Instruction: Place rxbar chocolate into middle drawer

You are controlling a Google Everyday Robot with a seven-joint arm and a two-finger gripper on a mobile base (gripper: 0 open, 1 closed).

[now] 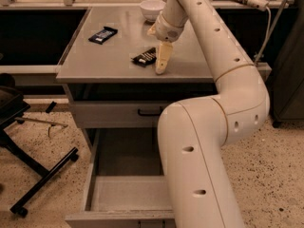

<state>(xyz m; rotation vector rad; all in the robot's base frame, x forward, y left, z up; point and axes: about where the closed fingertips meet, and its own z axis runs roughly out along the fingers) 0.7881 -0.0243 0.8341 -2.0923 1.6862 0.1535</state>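
Your gripper (161,65) points down at the cabinet top (95,61), its tip just right of the black snack bar (144,57), and it is spread wide open, gripping nothing. The bar lies flat near the front edge. The drawer (126,194) stands pulled out well below it.
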